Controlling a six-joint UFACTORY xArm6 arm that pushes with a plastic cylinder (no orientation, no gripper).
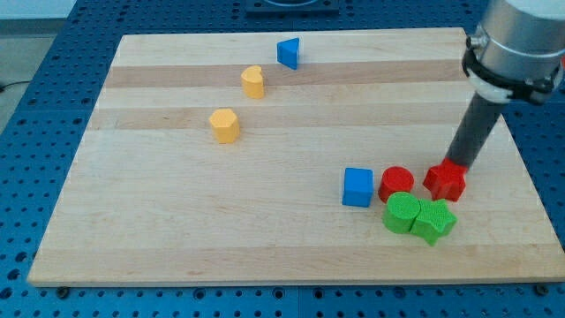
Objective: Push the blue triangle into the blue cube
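Note:
The blue triangle [288,53] lies near the view's top, a little left of centre. The blue cube [357,187] sits lower, right of centre, far from the triangle. My tip [457,164] is at the view's right, touching the top edge of a red block [444,181], well to the right of the blue cube and far below and right of the blue triangle.
A red cylinder [396,183] sits just right of the blue cube. Two green blocks [403,213] [434,220] lie below it. Two yellow blocks [253,81] [224,124] lie left of the blue triangle. The wooden board [177,238] ends close to the right of the red block.

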